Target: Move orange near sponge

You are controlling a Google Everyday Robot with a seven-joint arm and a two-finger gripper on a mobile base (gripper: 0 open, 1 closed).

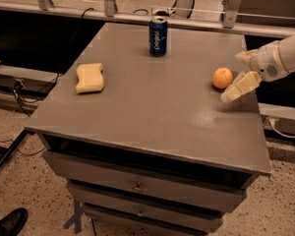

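Note:
The orange (221, 77) sits on the right side of the grey table (152, 112), near its right edge. The pale yellow sponge (89, 77) lies flat on the left side, far from the orange. My gripper (239, 73) reaches in from the right at table height, just right of the orange. It is open, with one cream finger (240, 86) in front and the other behind, and holds nothing. The orange lies just outside the fingertips and I cannot tell whether it touches them.
A blue soda can (158, 36) stands upright at the back middle of the table. Drawers (137, 186) sit under the tabletop. A metal railing (137, 18) runs behind it. A black shoe (7, 223) shows on the floor at lower left.

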